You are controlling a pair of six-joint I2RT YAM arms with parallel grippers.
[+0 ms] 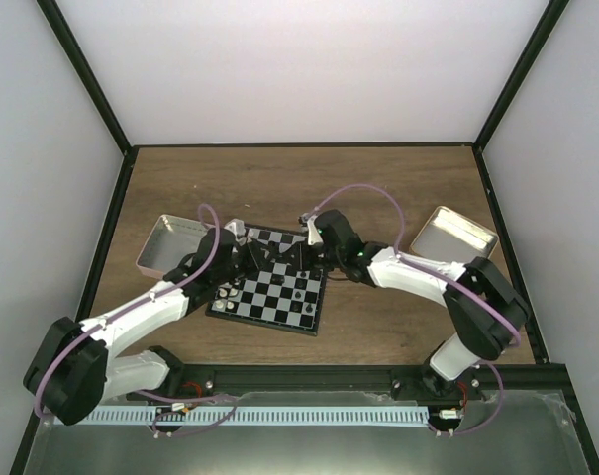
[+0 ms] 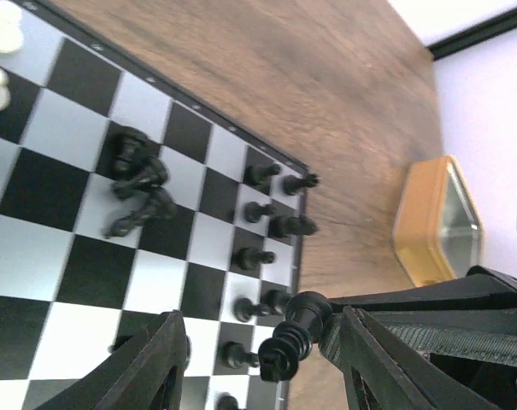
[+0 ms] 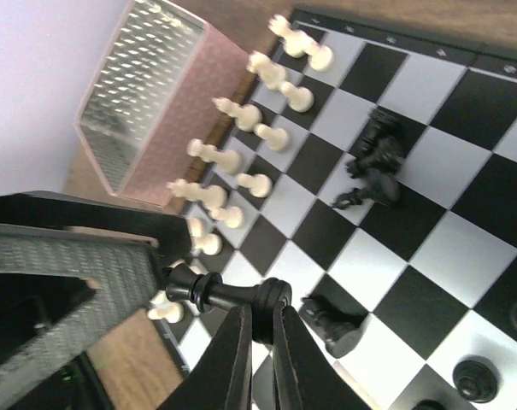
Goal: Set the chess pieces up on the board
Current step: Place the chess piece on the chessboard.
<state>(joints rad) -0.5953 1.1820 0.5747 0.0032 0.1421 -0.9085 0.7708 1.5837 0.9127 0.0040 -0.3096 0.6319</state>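
The board (image 1: 269,289) lies mid-table. My right gripper (image 3: 260,312) is shut on the base of a black chess piece (image 3: 228,295), held sideways just above the board. My left gripper (image 2: 261,318) is open and empty. The same black piece (image 2: 296,337) hangs between its fingers (image 2: 160,363), close to the right one. Both grippers meet over the board's far half, left (image 1: 248,259) and right (image 1: 294,259). White pieces (image 3: 241,154) stand in two rows along one edge. Black pieces (image 2: 258,248) stand along the opposite edge. A heap of black pieces (image 2: 138,184) lies mid-board.
A pinkish tin (image 1: 170,242) sits left of the board, and a yellow-tan tin (image 1: 452,237) to the right. One black piece (image 3: 331,325) lies toppled beside my right fingers. Black frame posts bound the table.
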